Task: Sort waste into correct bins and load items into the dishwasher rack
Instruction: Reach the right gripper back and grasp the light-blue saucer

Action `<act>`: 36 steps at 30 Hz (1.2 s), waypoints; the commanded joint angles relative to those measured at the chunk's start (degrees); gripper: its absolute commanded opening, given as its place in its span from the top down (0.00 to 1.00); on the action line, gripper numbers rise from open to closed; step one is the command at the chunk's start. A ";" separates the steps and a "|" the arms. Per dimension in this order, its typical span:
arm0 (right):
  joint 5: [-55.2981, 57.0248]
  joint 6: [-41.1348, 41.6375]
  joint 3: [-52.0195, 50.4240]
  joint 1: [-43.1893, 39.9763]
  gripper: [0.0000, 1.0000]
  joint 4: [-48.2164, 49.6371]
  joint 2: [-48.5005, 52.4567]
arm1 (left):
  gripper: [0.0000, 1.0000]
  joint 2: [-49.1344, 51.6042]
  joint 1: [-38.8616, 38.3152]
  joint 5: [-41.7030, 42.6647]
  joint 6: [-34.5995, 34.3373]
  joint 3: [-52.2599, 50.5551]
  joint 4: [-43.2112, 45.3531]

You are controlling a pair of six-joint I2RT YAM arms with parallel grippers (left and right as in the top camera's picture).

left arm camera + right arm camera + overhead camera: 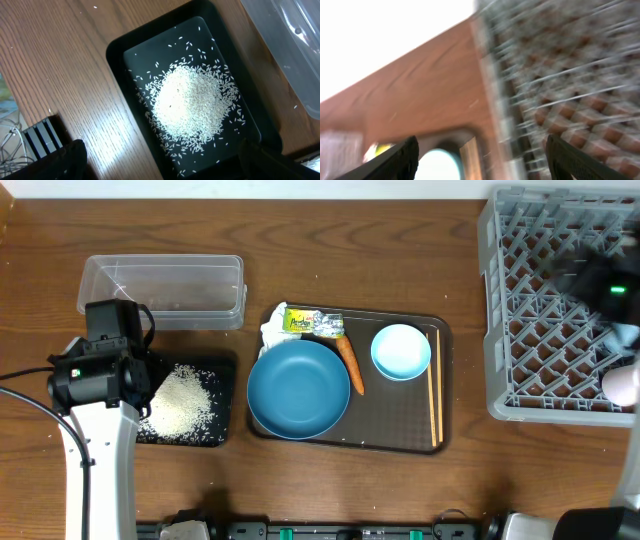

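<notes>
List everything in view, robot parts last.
Clear plastic tub: one, clear, upper left.
Shallow black tray: one, black, below tub.
White rice grains: pile, white, black tray.
Brown serving tray: one, brown, centre.
Wide blue plate-bowl: one, blue, brown tray's left.
Small light-blue bowl: one, light-blue, tray's upper right.
Orange carrot: one, orange, between bowls.
Printed wrapper: one, green-yellow, tray's top.
Crumpled tissue: one, white, beside wrapper.
Wooden chopsticks: pair, tan, tray's right.
Grey lattice rack: one, grey, right.
Left hand: black, open, above rice.
Right hand: black, open, over rack.
</notes>
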 commanded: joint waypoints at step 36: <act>22.08 14.16 -3.28 47.74 0.63 -0.20 30.36 | 0.01 0.02 0.35 -0.13 -0.31 0.63 -0.17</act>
